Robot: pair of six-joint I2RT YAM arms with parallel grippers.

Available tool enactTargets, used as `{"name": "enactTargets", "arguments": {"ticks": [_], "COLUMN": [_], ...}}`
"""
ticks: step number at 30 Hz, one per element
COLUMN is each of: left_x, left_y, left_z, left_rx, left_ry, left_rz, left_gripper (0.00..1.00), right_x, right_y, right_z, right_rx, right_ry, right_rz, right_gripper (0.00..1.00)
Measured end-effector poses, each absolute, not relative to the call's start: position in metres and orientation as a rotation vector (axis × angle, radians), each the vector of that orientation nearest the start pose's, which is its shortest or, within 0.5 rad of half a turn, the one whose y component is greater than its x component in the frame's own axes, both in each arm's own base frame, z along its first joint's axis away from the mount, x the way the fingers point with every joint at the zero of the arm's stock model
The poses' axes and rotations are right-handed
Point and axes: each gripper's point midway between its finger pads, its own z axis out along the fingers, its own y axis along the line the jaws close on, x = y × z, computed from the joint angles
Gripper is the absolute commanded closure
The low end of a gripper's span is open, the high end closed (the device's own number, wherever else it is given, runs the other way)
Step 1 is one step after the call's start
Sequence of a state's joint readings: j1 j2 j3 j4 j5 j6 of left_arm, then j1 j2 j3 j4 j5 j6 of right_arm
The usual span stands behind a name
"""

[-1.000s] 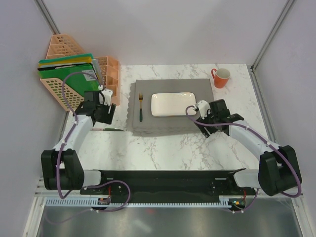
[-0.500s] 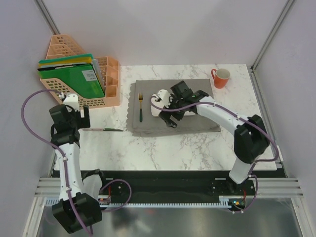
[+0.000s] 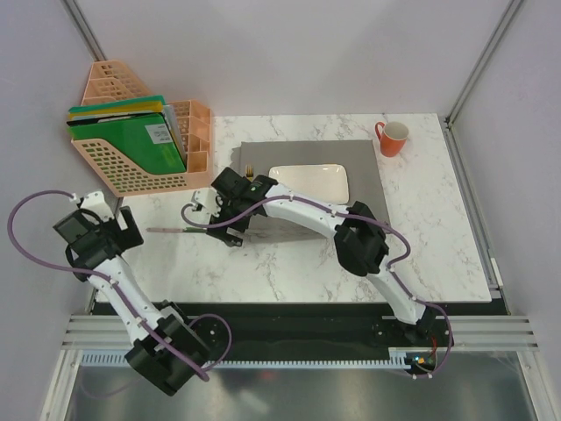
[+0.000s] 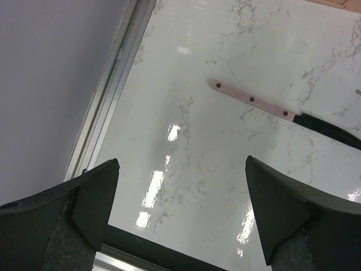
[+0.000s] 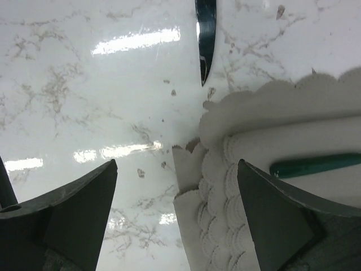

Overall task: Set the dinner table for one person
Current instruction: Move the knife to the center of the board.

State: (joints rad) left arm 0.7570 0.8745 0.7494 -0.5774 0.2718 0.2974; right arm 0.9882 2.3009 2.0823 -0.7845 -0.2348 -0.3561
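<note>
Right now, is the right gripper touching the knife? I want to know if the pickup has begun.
Apart. The right wrist view shows the right gripper open, with a wide gap between it and the knife blade lying ahead.

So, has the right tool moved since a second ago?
Yes. The right tool swung left, from right of the plate to the left edge of the placemat.

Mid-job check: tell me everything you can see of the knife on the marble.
The knife lies flat on the dinner table, left of the scallop-edged placemat. Its handle is pale pink with three dark rivets. The blade is dark, glossy and tapers to a point. The tip points toward the placemat's edge and stops just short of it. Only the tabletop touches it.
</note>
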Motion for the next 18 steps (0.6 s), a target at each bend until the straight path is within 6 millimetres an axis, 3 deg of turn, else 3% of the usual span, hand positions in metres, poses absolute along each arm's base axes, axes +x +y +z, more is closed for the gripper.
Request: {"name": "enactTargets", "arguments": {"ticks": [6,13,18], "left_x": [0.188,0.186,0.176], "left_y": [0.175,0.167,0.175], "left_z": [0.152,0.153,0.153], "left_rx": [-0.501,-0.475,-0.489], "left_ry": [2.204,2.188,2.186], "left_rz": [0.213,0.137,0.163], "left_gripper": [0.0,0.0,0.0], "right_x": [0.288,0.287,0.278], "right_y": [0.496,0.518,0.537], "right_z": [0.09,0.083,0.075], "right_rx": [-1.652,-1.624,-1.629], "right_ry": [1.968,1.932,1.905], "right_rz": [0.562,0.596,0.624], "right_gripper": [0.07,0.09,0.09]}}
